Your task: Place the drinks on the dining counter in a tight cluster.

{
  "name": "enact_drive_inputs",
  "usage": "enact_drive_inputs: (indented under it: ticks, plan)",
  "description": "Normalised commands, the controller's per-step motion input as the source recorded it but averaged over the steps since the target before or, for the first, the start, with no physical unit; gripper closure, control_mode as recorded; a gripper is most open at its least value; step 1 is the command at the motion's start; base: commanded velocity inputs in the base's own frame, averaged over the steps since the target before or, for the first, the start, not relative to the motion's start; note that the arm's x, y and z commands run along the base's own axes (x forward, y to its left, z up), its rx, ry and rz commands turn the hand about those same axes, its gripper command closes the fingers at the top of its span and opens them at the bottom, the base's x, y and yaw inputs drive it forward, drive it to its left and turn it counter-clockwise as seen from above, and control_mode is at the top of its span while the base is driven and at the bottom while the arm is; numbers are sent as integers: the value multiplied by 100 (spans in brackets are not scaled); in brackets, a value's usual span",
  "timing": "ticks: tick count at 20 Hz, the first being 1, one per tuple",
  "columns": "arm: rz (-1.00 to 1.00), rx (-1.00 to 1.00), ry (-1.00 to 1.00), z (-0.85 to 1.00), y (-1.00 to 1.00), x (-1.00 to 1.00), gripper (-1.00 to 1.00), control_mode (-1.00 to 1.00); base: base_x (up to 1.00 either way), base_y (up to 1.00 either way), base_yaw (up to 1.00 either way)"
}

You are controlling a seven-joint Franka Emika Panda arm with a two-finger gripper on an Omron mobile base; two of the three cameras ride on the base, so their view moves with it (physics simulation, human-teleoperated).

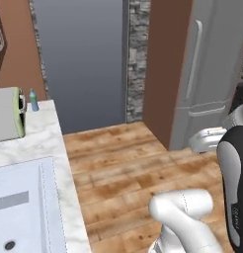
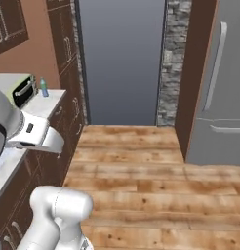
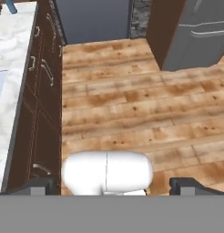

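Fingers sit wide apart with nothing between them, the two dark tips low at about seven and five o'clock in the hand view, aimed out over the wooden plank floor. Off at about eleven o'clock in that view runs the marble worktop, with dark brown cabinet fronts and metal handles beneath it. From the left base view, the same worktop lies at nine o'clock with a pale sink basin sunk into it toward seven o'clock, a drain hole showing near the bottom edge. At its far end stands a small blue-green bottle, upright, just beside a grey toaster with a green-edged side; I cannot tell whether the two touch. In the right base view the bottle appears at about ten o'clock, again next to the toaster, near the worktop's far corner. Straight ahead, at twelve o'clock, a plain grey-blue wall panel rises from the floor, flanked on its right by a strip of rough grey stonework. Past that, toward two o'clock, a brown side panel frames a grey refrigerator with a long vertical handle. White arm segments curve up at five o'clock in the left base view.
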Motion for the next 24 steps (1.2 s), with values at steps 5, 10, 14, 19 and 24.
enact_drive_inputs:
  ticks: [5,10,14,19,24]
  plan:
    - [0,0,0,0,0,0,-100,100,100,-4,17]
    - [0,0,0,0,0,0,-100,100,97,-3,64]
    - [0,0,0,0,0,0,-100,100,80,-19,91]
    - [0,0,0,0,0,0,-100,100,80,-37,85]
    - [0,0,0,0,0,0,-100,100,55,-91,57]
